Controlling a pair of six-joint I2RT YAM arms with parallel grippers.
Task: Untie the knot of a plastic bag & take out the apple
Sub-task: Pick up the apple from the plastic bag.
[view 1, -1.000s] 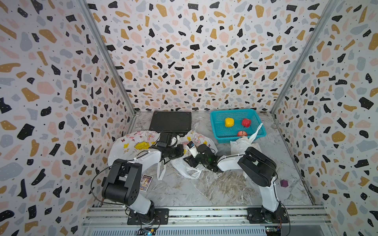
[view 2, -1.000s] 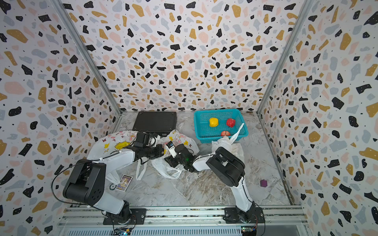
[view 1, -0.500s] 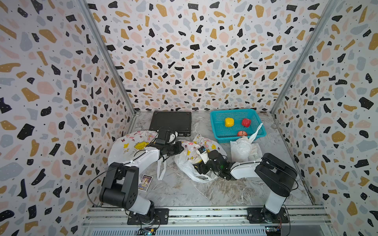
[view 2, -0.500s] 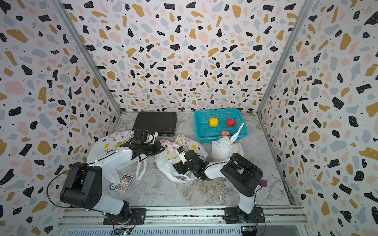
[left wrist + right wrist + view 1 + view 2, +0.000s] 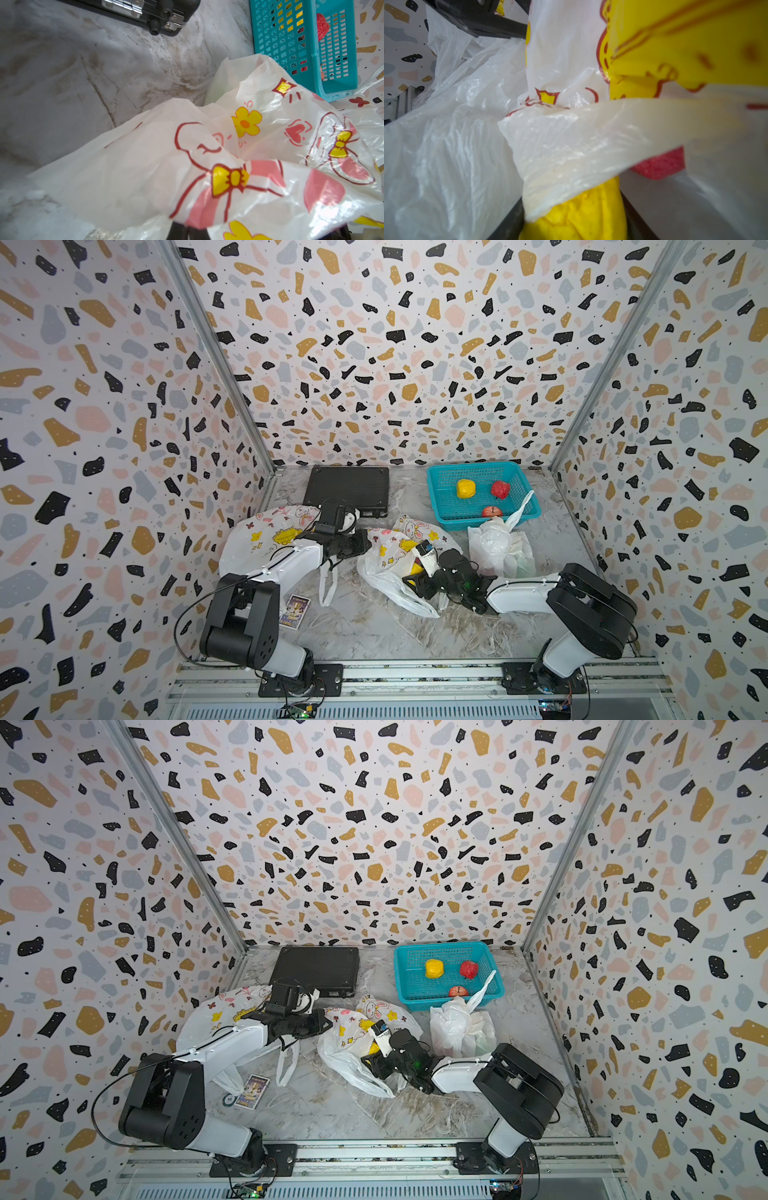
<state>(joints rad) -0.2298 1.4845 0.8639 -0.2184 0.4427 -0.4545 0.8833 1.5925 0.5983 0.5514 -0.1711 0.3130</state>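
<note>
A white plastic bag (image 5: 384,558) (image 5: 347,1044) printed with rabbits and yellow flowers lies mid-table, its mouth slack, and no knot shows. My left gripper (image 5: 362,541) (image 5: 328,1023) is shut on the bag's left edge. In the left wrist view the film (image 5: 207,166) drapes over the dark fingertips (image 5: 180,232). My right gripper (image 5: 412,577) (image 5: 372,1058) reaches into the bag's mouth. It is shut on a lumpy yellow apple (image 5: 581,214) (image 5: 415,569), which fills the gap between the fingers (image 5: 508,220). Bag film hangs over the apple. A red textured patch (image 5: 658,166) shows behind.
A blue basket (image 5: 457,520) at the back right holds a yellow fruit (image 5: 465,488), a red one (image 5: 500,489) and a red apple (image 5: 491,511). A plain white bag (image 5: 498,547) lies before it. There are also a black case (image 5: 347,487), another printed bag (image 5: 266,535) and a card (image 5: 296,611).
My right arm has swung its elbow out to the right and drawn its gripper and the bag rightwards. The left gripper has kept hold of the bag's edge.
</note>
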